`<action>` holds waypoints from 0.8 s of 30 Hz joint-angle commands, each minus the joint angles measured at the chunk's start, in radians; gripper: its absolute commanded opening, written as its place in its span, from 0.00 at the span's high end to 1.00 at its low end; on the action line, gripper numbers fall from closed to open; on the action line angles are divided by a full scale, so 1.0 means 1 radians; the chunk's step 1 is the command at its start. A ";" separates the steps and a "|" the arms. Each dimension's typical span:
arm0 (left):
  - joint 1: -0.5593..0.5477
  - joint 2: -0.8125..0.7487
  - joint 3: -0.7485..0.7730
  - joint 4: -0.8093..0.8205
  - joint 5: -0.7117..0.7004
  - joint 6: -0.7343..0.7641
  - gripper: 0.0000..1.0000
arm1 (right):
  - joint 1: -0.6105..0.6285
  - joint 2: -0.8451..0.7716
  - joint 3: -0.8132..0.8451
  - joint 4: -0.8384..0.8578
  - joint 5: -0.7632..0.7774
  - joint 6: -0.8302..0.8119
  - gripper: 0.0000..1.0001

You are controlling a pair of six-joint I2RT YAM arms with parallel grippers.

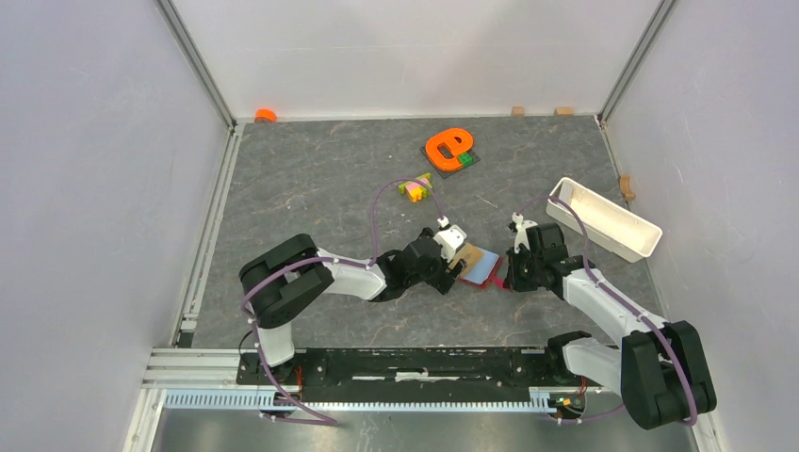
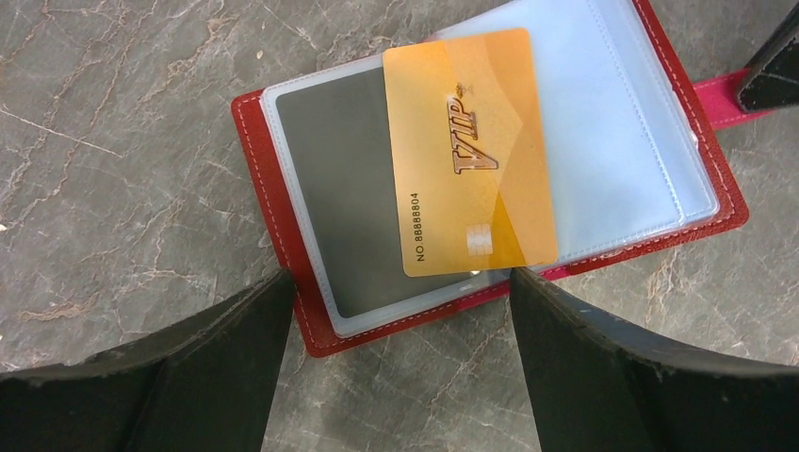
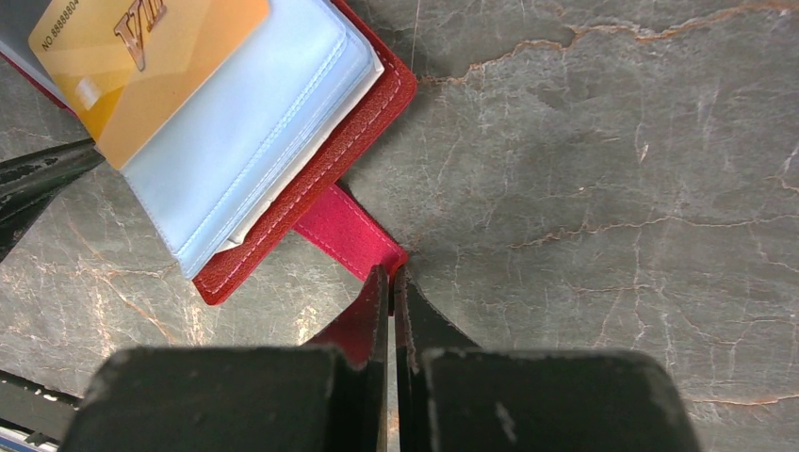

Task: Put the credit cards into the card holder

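The dark-red card holder [image 1: 491, 279] lies open on the grey table between the two grippers, its light-blue sleeves facing up [image 2: 622, 122]. One gold-orange credit card [image 2: 471, 155] marked VIP lies across the sleeves; I cannot tell whether its edge is tucked in. It also shows in the right wrist view [image 3: 141, 66]. My left gripper [image 2: 400, 311] is open and empty, its jaws spread just off the holder's near edge [image 2: 283, 217]. My right gripper [image 3: 391, 278] is shut on the holder's red snap tab [image 3: 344, 231], pinning it at the table. No other credit card shows.
A white oblong tray [image 1: 603, 221] stands at the right behind my right arm. An orange ring-shaped toy [image 1: 447, 146] and multicoloured bricks [image 1: 415, 187] lie further back. Small wooden blocks [image 1: 517, 110] and an orange object [image 1: 266, 115] sit along the back wall.
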 commanded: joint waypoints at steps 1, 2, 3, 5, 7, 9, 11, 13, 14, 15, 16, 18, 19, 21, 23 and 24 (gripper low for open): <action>-0.004 0.029 -0.009 0.062 0.007 -0.088 0.10 | 0.000 0.006 -0.013 -0.016 0.003 -0.013 1.00; -0.004 0.032 -0.005 0.067 0.012 -0.095 0.10 | -0.001 0.005 -0.014 -0.015 0.002 -0.012 1.00; -0.004 0.035 -0.001 0.068 0.018 -0.099 0.10 | 0.000 0.005 -0.014 -0.016 0.001 -0.012 1.00; -0.003 0.047 0.009 0.068 0.033 -0.108 0.10 | -0.001 0.005 -0.014 -0.015 0.000 -0.013 1.00; -0.004 0.058 0.015 0.068 0.033 -0.115 0.10 | -0.001 0.004 -0.014 -0.016 -0.001 -0.013 1.00; -0.003 0.059 0.016 0.068 0.034 -0.117 0.10 | 0.000 0.001 -0.014 -0.017 -0.001 -0.013 1.00; -0.004 0.051 0.013 0.066 0.037 -0.114 0.10 | -0.001 -0.001 -0.015 -0.015 0.000 -0.014 1.00; -0.004 0.037 0.013 0.049 0.051 -0.105 0.09 | 0.000 0.002 -0.015 -0.012 0.002 -0.012 1.00; -0.003 0.030 0.013 0.036 0.064 -0.098 0.08 | -0.001 0.004 -0.014 -0.012 0.004 -0.011 1.00; -0.004 0.020 0.013 0.022 0.074 -0.091 0.07 | -0.001 0.006 -0.013 -0.014 0.005 -0.011 1.00; -0.004 0.008 0.013 0.003 0.095 -0.082 0.06 | -0.001 0.006 -0.011 -0.015 0.006 -0.009 1.00; -0.003 -0.020 0.017 -0.045 0.135 -0.060 0.05 | 0.000 0.005 -0.003 -0.024 0.010 -0.009 1.00; -0.003 -0.040 0.015 -0.067 0.148 -0.052 0.04 | -0.001 0.005 0.002 -0.030 0.013 -0.006 1.00; -0.002 -0.077 0.006 -0.103 0.186 -0.047 0.03 | -0.001 -0.005 0.018 -0.043 0.022 0.002 1.00; -0.001 -0.113 0.002 -0.140 0.223 -0.048 0.02 | -0.001 -0.014 0.034 -0.052 0.032 0.010 1.00; -0.002 -0.132 0.003 -0.157 0.239 -0.056 0.02 | -0.001 -0.016 0.043 -0.056 0.037 0.014 1.00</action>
